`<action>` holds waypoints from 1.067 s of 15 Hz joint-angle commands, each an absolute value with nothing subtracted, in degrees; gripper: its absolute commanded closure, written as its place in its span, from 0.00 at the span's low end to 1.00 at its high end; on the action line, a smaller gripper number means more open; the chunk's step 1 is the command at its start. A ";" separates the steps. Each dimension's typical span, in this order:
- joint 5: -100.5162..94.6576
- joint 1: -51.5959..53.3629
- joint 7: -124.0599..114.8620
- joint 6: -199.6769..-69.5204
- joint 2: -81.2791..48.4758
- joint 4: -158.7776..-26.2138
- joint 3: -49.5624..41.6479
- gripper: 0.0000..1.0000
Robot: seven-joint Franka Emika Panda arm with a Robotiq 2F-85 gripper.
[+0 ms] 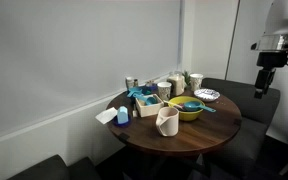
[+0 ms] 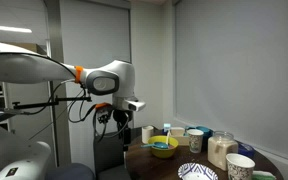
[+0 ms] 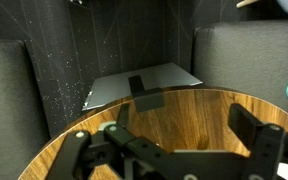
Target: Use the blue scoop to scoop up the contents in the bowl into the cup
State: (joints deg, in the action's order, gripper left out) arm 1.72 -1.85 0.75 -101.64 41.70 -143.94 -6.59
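The yellow-green bowl [image 1: 187, 110] stands on the round wooden table [image 1: 184, 135], with the blue scoop [image 1: 191, 104] resting in it. The contents are too small to make out. The off-white cup [image 1: 167, 121] stands just in front of the bowl. The bowl [image 2: 165, 150] with the scoop [image 2: 161, 145] shows in both exterior views. My gripper [image 1: 263, 88] hangs in the air off the table's edge, well away from the bowl. In the wrist view the gripper [image 3: 184, 125] is open and empty above the table's rim [image 3: 164, 100].
A white bowl with blue pattern [image 1: 207, 95] sits beside the yellow-green bowl. Jars and containers [image 1: 170, 87] crowd the back of the table, and a small blue box [image 1: 123, 115] and a white item [image 1: 107, 115] sit at its far side. Dark cushioned seats [image 3: 14, 90] surround the table.
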 commanded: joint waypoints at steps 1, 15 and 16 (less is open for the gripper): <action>2.18 -2.72 1.23 -101.48 41.59 -143.81 -5.93 0.00; 10.00 0.42 7.48 -105.40 38.41 -142.09 -9.72 0.00; 11.74 0.86 8.86 -106.84 36.90 -141.53 -10.28 0.00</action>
